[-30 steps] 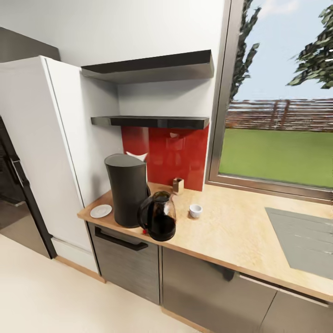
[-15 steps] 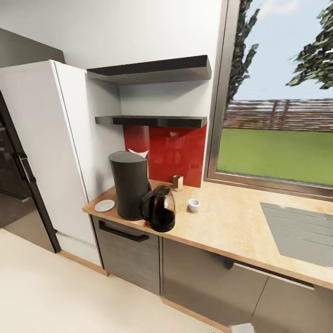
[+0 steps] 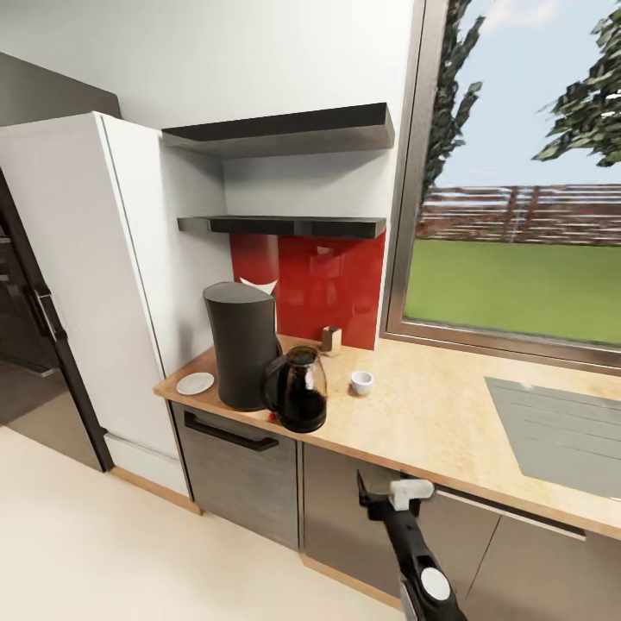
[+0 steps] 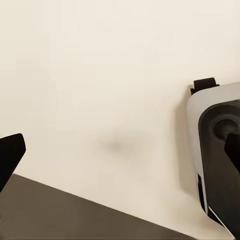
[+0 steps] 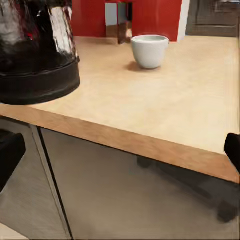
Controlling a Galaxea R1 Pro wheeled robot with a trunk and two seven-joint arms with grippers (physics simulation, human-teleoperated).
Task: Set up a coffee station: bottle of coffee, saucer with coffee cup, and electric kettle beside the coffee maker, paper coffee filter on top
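the coffee cup [image 3: 361, 381] stands upright on the bare countertop [image 3: 448, 423], well ahead of the right gripper [image 3: 379, 502] and above its level; in the right wrist view the cup [image 5: 149, 50] is beyond the counter edge, a little to one side of the line between the fingers; the electric kettle [image 3: 297, 401] is nearer to the fingers, close to the counter edge and just beside the coffee maker [image 3: 241, 345]; the saucer [image 3: 196, 383] lies on the far side of the coffee maker from the cup, well apart from it; the small brown bottle of coffee [image 3: 331, 339] already stands on the counter by the red wall; the right gripper's fingers are spread wide and hold nothing; the left gripper's fingers, judged from the one dark tip [image 4: 10, 155] at the picture edge over the floor, seem spread and empty too; i judge the step in hand is the reach for the cup; the next move calls for raising the right gripper above the counter, then closing on the cup rim without touching the kettle.
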